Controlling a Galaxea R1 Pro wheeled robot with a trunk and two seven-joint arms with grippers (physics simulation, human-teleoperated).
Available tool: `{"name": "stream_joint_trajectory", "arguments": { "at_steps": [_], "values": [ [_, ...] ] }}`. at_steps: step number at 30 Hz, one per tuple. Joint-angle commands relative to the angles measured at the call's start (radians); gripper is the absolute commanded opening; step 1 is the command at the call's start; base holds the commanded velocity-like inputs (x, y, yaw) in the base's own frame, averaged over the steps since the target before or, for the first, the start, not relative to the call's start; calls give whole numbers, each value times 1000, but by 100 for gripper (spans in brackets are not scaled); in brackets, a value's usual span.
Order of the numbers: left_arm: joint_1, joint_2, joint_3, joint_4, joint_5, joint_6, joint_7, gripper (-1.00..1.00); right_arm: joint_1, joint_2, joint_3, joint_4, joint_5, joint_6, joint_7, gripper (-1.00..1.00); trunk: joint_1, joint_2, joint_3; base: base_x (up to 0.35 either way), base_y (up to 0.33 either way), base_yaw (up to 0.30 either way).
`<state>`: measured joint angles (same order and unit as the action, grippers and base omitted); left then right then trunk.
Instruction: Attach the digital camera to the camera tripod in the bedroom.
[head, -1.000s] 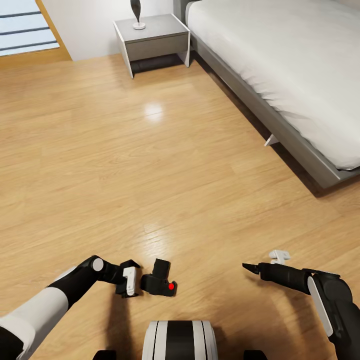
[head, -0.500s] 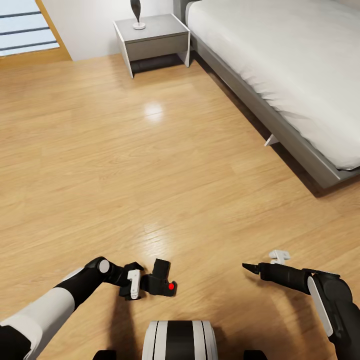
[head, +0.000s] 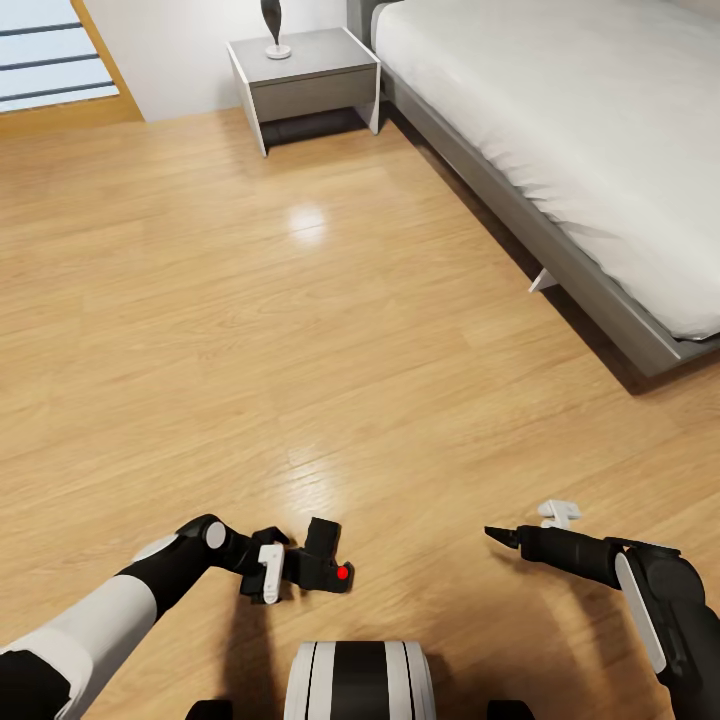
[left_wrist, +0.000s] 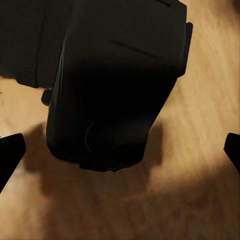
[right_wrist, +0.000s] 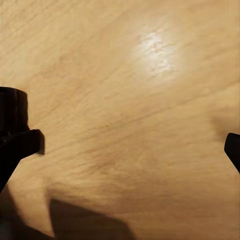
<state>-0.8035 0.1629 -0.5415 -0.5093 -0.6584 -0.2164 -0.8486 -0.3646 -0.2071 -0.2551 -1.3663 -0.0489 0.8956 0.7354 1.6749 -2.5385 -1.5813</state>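
1. Light wood plank floor (head: 300, 330) is carrying everything here and is showing a bright glare patch toward the far wall
2. Digital camera (head: 322, 565) is lying directly on the planks, red dot facing up, close to the robot's base
3. Grey nightstand (head: 305, 85) is standing on the floor by the wall
4. Grey-framed bed (head: 560, 150) is resting on the floor just beside it

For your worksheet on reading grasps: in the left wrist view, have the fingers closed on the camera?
No: the fingers stand wide apart, clear of the digital camera.
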Motion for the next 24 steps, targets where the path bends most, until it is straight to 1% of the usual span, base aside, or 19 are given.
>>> {"name": "stream_joint_trajectory", "arguments": {
  "at_steps": [1,18,22,24],
  "values": [
    [0,1,-3,-2,-7,-6,3,100,0,0,-1,0,-5,8,0,100,0,0,-1,0,0,0],
    [0,0,-3,-1,-12,-6,16,100,0,0,-1,0,-3,8,1,100,0,0,-1,0,0,0],
    [0,-1,-4,-1,-15,-5,33,100,0,0,-1,0,-3,8,1,100,0,0,-1,0,0,0],
    [0,-1,-4,-1,-24,-5,50,100,0,0,-1,0,-3,8,1,100,0,0,-1,0,0,0]
  ]
}}
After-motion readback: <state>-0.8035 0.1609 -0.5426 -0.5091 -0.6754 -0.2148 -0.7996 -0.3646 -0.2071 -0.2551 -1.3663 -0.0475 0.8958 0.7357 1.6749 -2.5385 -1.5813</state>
